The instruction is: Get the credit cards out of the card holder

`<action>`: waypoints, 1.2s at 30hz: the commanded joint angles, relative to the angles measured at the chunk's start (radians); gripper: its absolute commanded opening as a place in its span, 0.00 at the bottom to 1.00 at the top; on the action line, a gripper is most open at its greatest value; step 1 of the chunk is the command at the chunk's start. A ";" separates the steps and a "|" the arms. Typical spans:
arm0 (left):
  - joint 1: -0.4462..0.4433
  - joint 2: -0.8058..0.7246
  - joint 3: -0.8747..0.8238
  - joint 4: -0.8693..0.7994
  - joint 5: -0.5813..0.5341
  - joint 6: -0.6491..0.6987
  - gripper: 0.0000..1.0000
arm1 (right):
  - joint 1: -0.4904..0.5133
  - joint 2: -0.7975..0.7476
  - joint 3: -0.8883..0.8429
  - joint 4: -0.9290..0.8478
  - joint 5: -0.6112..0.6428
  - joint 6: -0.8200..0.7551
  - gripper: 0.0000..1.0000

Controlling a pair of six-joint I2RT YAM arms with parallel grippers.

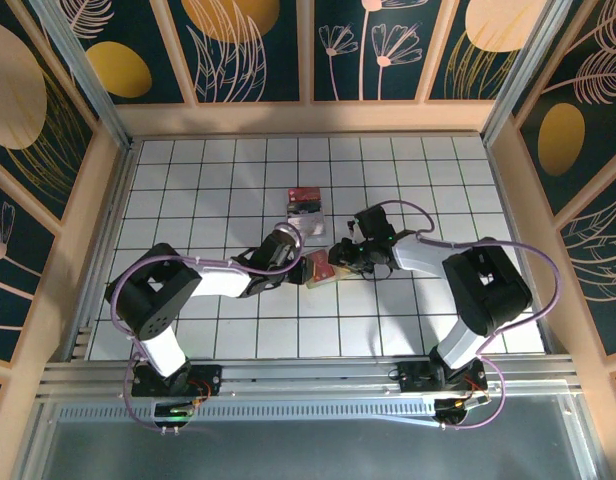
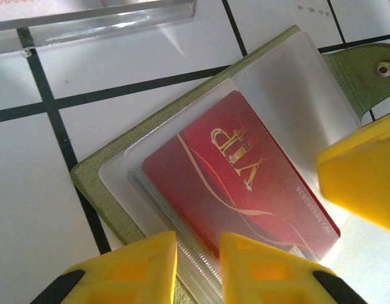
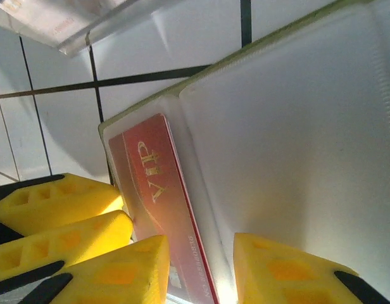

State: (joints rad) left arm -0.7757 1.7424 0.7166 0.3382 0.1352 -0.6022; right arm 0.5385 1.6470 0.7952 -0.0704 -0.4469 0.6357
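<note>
table (image 1: 188,180): white, ruled with a dark grid, and walled in by panels with a plant pattern.
card holder (image 2: 94,174): lay open near the middle of the table, between the two grippers. its olive-green cover edge was underneath and its frosted clear sleeves on top.
snap tab (image 2: 372,69): green with a small metal stud. it stuck out from one corner of the card holder.
red card (image 2: 239,183): red, with gold "vip" lettering and a gold swirl. it sat among the clear sleeves of the card holder, and how far it was out of its pocket could not be told.
left gripper (image 2: 198,253): reached in from the left, low over the near edge of the holder. its yellow fingers stood with only a narrow gap, and the sleeve edges showed in that gap. whether they pinched the sleeves could not be told.
right gripper (image 3: 201,259): came in from the right. its yellow fingers stood apart, straddling one end of the red card and the sleeve beside it, with no clamp on either. in the left wrist view, one of its fingers (image 2: 363,177) lay over the holder's right side.
clear box (image 1: 304,205): stood just beyond the holder, apart from it, with red and dark contents.
</note>
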 commanded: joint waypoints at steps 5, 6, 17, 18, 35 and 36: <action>-0.004 0.024 0.021 -0.001 0.015 0.015 0.22 | 0.003 0.041 -0.016 0.077 -0.072 0.013 0.30; -0.005 0.024 0.021 -0.005 0.012 0.015 0.22 | 0.003 0.041 -0.014 0.080 -0.077 0.013 0.29; -0.004 0.034 0.039 -0.063 -0.012 0.010 0.19 | -0.002 0.007 -0.024 0.143 -0.158 0.025 0.26; -0.005 0.034 0.040 -0.068 -0.013 0.009 0.19 | -0.005 0.006 -0.028 0.159 -0.176 0.031 0.25; -0.004 0.026 0.040 -0.080 0.013 0.001 0.16 | -0.044 0.026 -0.074 0.334 -0.257 0.093 0.18; -0.004 0.026 0.040 -0.076 0.017 0.001 0.16 | -0.046 0.030 -0.074 0.348 -0.258 0.098 0.18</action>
State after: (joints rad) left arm -0.7723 1.7554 0.7494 0.3046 0.1043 -0.6029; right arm 0.4942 1.6749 0.7189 0.1452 -0.6418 0.7090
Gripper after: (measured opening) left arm 0.159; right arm 0.185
